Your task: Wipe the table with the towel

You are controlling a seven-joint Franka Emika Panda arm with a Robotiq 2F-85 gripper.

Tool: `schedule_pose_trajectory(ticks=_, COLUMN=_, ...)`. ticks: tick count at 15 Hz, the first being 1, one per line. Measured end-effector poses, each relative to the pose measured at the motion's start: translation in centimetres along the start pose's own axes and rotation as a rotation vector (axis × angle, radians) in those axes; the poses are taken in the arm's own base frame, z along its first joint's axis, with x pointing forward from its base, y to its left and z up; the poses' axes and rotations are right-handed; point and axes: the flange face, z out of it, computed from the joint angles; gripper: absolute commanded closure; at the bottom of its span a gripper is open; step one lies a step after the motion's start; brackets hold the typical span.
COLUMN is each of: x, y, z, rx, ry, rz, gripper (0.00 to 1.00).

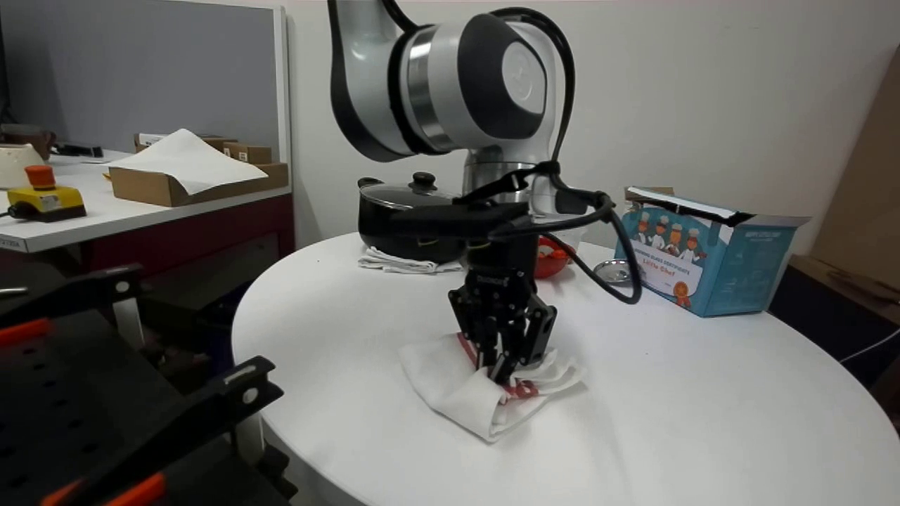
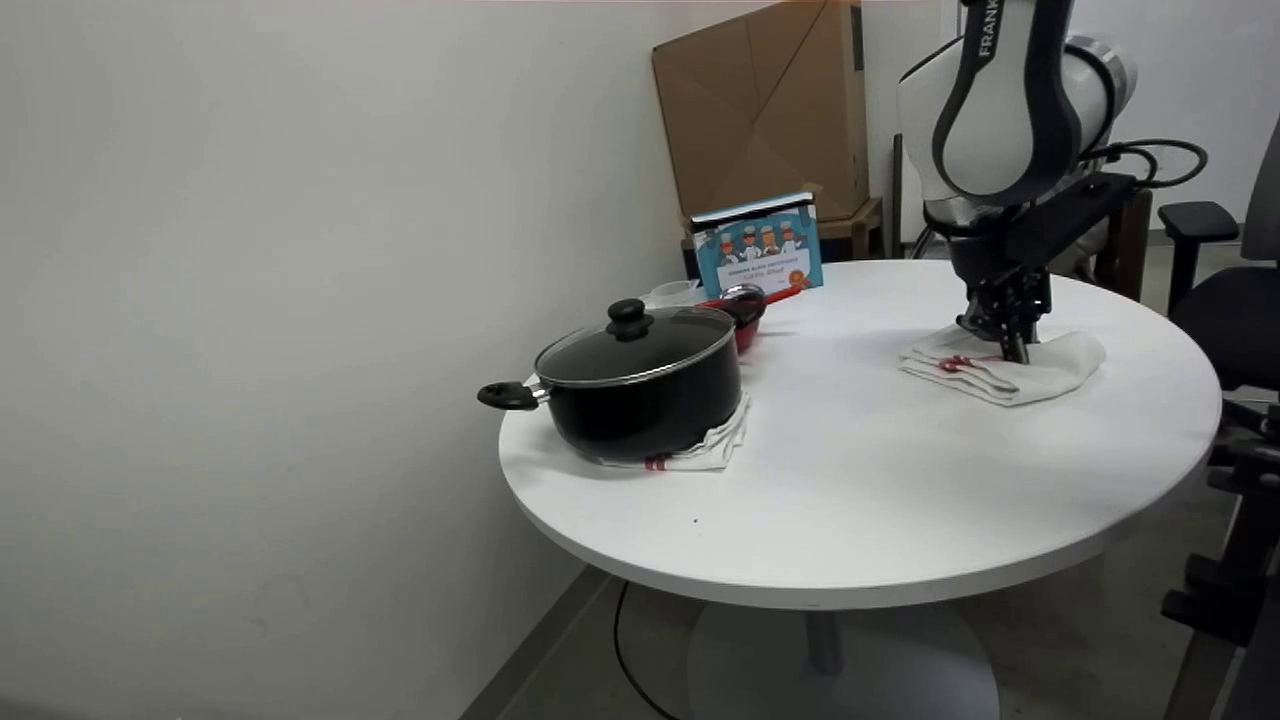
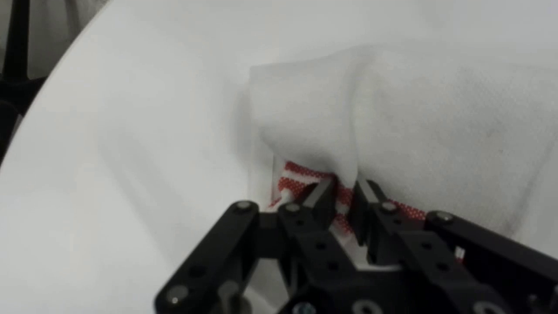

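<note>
While pincer points down, towel pinched

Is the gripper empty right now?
No: in the wrist view, the gripper is closed on a red-striped fold of the towel.

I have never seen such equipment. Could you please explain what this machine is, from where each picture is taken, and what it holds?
The machine is a robot arm ending in a gripper, a two-fingered mechanical hand. Two pictures come from cameras standing outside it; the close-up comes from a wrist camera, looking past the gripper. On the round white table are a lidded black pot on a folded cloth, a blue box and something red, partly hidden. The gripper pinches a white towel with red stripes, which lies loosely folded on the table, probably for wiping it.
</note>
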Motion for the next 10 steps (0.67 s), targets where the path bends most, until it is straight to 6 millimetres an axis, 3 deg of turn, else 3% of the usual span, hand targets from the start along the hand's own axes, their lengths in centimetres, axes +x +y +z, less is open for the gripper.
schedule_pose_trajectory(ticks=5, x=-3.5, y=-2.0, z=0.1, rx=-0.001, ry=-0.023, rz=-0.076, gripper=0.93)
schedule_pose_trajectory(ticks=10, x=-2.4, y=-2.1, z=-0.3, rx=0.002, ry=-0.009, rz=-0.052, gripper=0.93)
